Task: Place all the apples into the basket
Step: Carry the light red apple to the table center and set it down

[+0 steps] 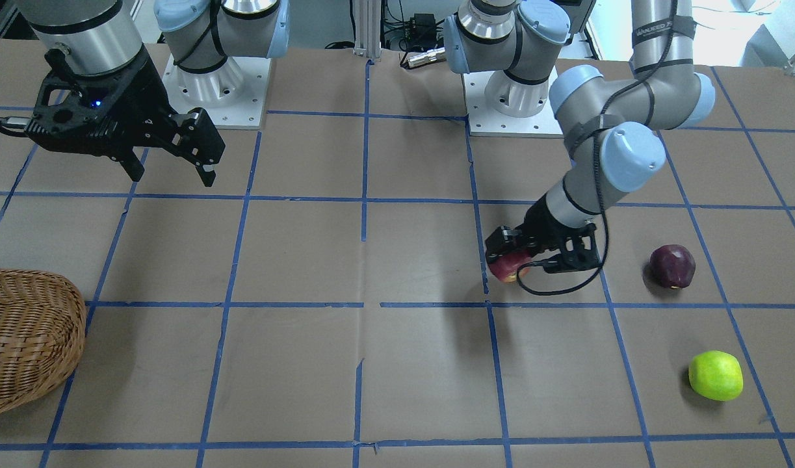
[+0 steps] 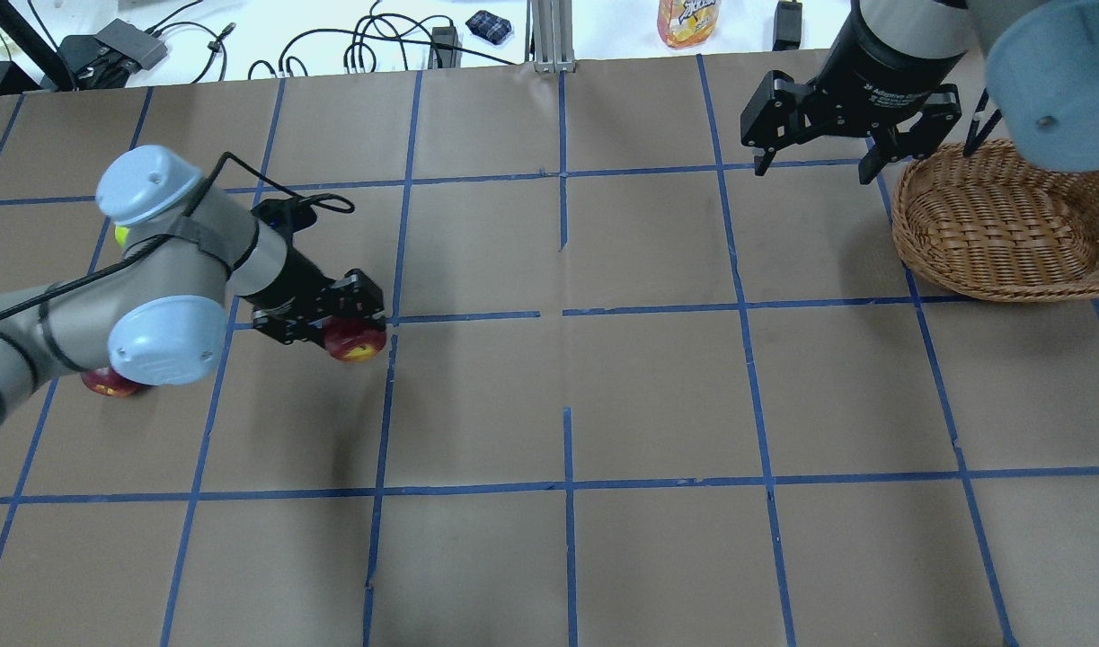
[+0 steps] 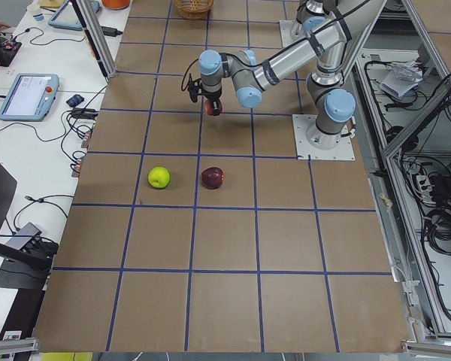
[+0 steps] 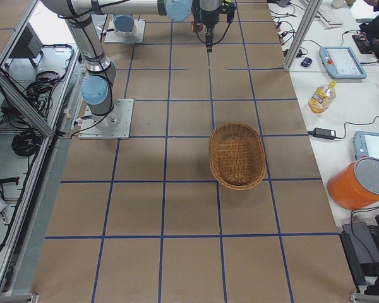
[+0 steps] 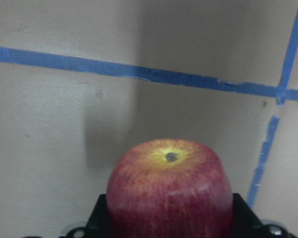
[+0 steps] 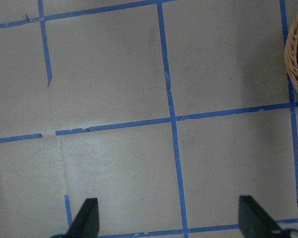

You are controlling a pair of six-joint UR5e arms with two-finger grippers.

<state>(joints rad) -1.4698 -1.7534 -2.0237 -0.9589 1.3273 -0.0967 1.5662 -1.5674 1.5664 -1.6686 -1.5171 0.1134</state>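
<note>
The left gripper [image 1: 513, 259] is pinching the red apple [image 1: 508, 268] between its two fingers. In the wrist view the apple's yellowish dimpled end faces the camera. The gripper holds the apple low over the brown paper, close to a crossing of the blue tape lines. The fruit clears the surface.

Toward the robot's left of that gripper, the maroon apple [image 1: 672, 265] rests on the counter, near but apart from it. The green apple [image 1: 716, 375] lies further out toward the operators' side, well apart from the maroon one.

The right gripper [image 1: 169, 172] hangs above the counter on the robot's right, its fingers spread wide with only taped paper between them. The wicker basket [image 1: 26, 338] stands on the counter at that same end. A piece of its rim shows at the edge of the right wrist view, off to one side of the gripper. The basket is well apart from all three apples.
</note>
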